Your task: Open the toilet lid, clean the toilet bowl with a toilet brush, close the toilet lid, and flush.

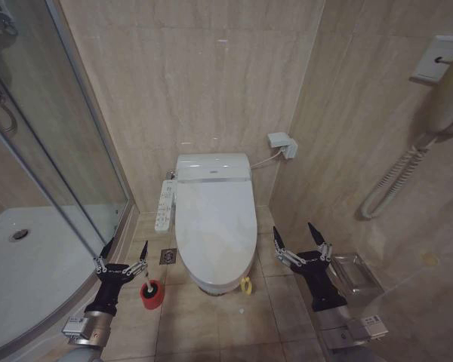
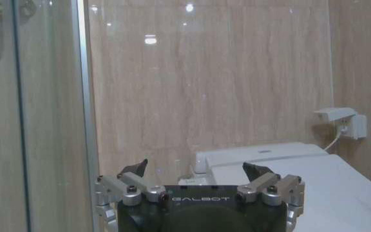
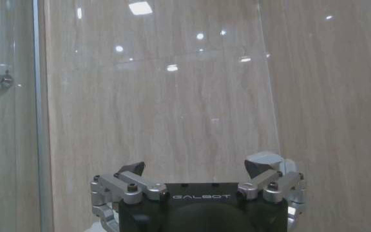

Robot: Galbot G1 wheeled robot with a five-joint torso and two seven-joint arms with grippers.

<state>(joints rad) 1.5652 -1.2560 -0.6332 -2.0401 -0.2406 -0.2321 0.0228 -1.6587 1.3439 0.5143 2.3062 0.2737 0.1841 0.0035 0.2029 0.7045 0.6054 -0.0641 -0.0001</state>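
Observation:
The toilet lid lies shut over the toilet bowl, which is hidden beneath it; a small yellow loop tag hangs at the lid's front edge. The toilet brush stands in a red cup holder on the floor to the left of the toilet. My left gripper hovers open just above and left of the brush handle, holding nothing. My right gripper is open and holds nothing, low beside the toilet's right front. In the left wrist view the left gripper faces the wall, with the lid beyond it. The right gripper faces bare wall.
A glass shower door and white shower tray close off the left side. A control panel sticks out on the toilet's left, with a floor drain below it. On the right wall hang a socket and a coiled cord.

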